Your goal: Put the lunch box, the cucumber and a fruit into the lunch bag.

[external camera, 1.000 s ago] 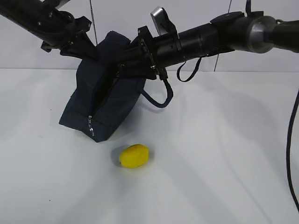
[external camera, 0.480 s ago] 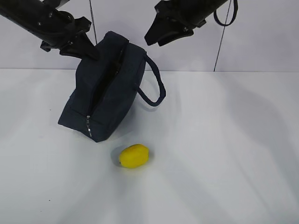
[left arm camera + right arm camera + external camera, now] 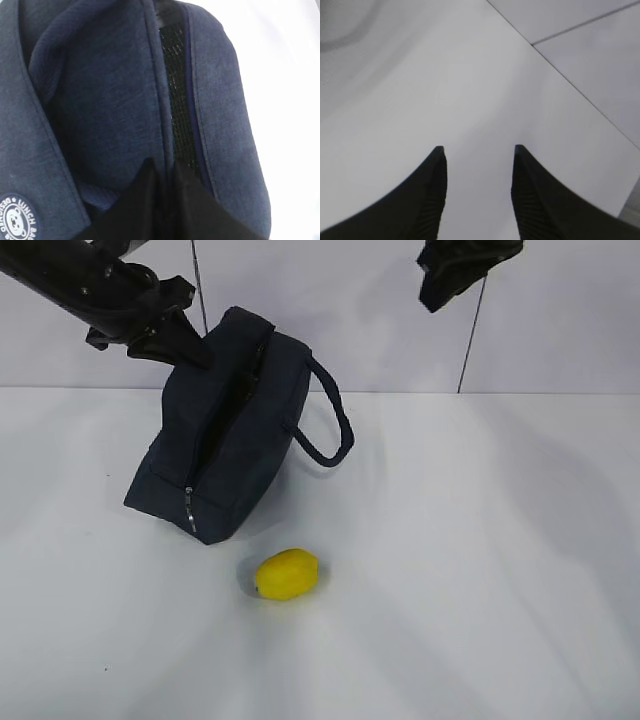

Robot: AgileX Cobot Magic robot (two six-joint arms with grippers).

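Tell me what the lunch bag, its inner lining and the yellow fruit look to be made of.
The lunch bag looks like matte woven navy fabric, with a heathered denim-like weave plain in the left wrist view. Its inner lining seems to be black mesh, showing a fine grid along the open zipper. The fruit has smooth, faintly glossy yellow skin; whether real or plastic cannot be told.

Exterior view. The navy lunch bag (image 3: 232,435) stands tilted on the white table (image 3: 480,570), its upper corner gripped by the left gripper (image 3: 172,338); one loop handle (image 3: 325,420) hangs to its right. The yellow fruit (image 3: 287,574) lies near the bag. The right gripper (image 3: 455,270) hangs high, well apart.
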